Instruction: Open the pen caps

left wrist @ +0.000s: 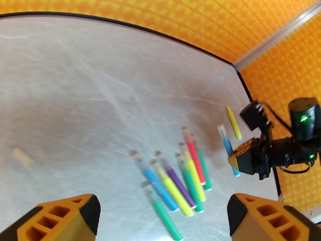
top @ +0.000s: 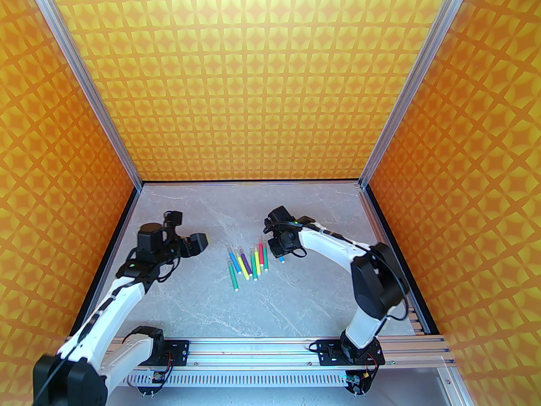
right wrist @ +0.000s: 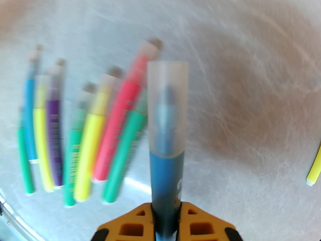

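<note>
From above, the left hand (top: 198,242) hovered over the left side of the grey desk (top: 211,303), its fingers spread with nothing between them. A group of pens (top: 249,261) lay side by side near the desk's middle. Their long axes ran near to far and fanned slightly, with the capped ends toward the back wall and the white plugs toward the arms' bases. Just right of them the right hand (top: 280,250) pointed downward. The plug end of a blue pen (top: 282,259) poked out beneath it toward the near edge.

In the left wrist view, the left hand (left wrist: 164,209) stood released, its orange fingers (left wrist: 62,217) far apart at the lower corners. The pens (left wrist: 180,177) lay on the desk beyond them, capped ends up the frame. To the right, the right hand (left wrist: 244,159) gripped the blue pen (left wrist: 227,144), which slanted with its capped end up-left and its plug down-right. A yellow pen (left wrist: 234,123) lay alone just beyond, its pointed end up the frame. Far left, a pale stub (left wrist: 22,157) lay by itself, too blurred to identify.

In the right wrist view, the right hand (right wrist: 165,222) was clenched on the barrel of the blue pen (right wrist: 165,174). The pen ran straight away from the fingers, up the frame, and its translucent cap (right wrist: 167,107) was seated on the far end. Eight blurred pens (right wrist: 87,134) lay to the left, roughly parallel to it. The plug end of the yellow pen (right wrist: 314,172) showed at the right edge.
</note>
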### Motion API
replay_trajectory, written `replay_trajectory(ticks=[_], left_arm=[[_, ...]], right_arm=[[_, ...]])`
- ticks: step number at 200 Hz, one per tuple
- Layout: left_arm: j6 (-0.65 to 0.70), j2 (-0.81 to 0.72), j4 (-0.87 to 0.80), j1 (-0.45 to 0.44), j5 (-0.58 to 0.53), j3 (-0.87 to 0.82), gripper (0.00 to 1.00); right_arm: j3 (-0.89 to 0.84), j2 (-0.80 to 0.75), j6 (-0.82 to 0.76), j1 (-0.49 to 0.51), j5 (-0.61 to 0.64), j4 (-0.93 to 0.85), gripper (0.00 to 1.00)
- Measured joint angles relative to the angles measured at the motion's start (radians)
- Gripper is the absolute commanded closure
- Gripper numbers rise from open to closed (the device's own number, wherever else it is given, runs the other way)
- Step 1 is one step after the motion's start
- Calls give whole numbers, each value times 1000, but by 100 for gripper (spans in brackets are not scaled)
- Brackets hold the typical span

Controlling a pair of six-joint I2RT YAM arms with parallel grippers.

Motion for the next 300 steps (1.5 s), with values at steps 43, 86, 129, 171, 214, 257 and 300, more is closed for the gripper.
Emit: replay_trajectory(ticks=[43,86,129,171,214,257,300], left_arm=[[-93,200,178,-147,10,-1,20],[-152,336,297,-245,13,28,23],[-193,385,419,-290,59,62,23],[-237,412,522,-307,107,62,27],[-252,418,557,-325,130,62,29],[-264,424,589,-337,143,69,36],[-278,439,607,-345,154,83,54]], right_arm=[[-58,-60,-12,0,-147,48,100],[-113,-133,-13,0,-300,109,100],[-150,-173,-11,0,-424,179,100],[-179,-189,-10,0,-491,217,100],[-184,-215,-3,0,-540,254,100],[-187,-223,5,0,-568,270,100],[-187,-223,5,0,-578,272,100]])
